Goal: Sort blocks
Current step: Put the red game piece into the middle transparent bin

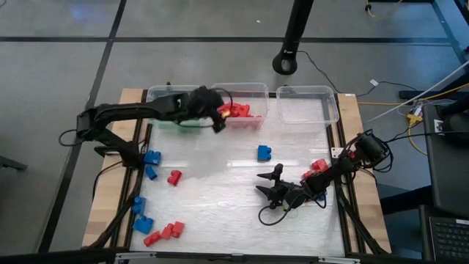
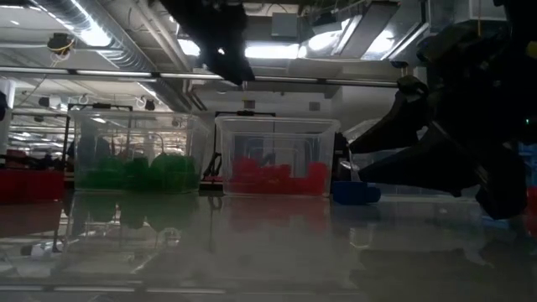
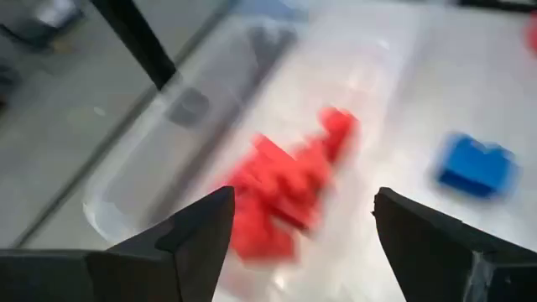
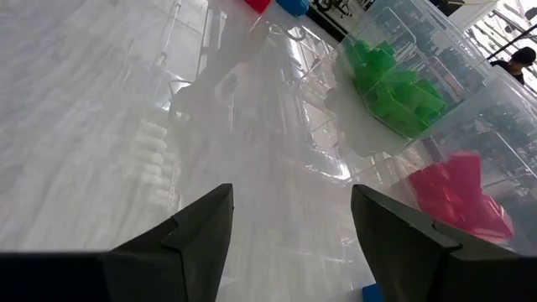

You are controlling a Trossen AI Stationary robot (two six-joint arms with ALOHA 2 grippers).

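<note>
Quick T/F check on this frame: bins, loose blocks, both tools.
1. The left tool is above the bin with red blocks. True.
2. The left tool is clamped on a blue block. False: its fingers are apart with nothing between them.
3. The third bin, on the right, is full of blue blocks. False: no blocks show in it.
4. A single blue block lies on the table near the middle. True.
5. The right tool holds a red block. False: it is open over bare table.
6. Green blocks fill the leftmost bin. True.
</note>
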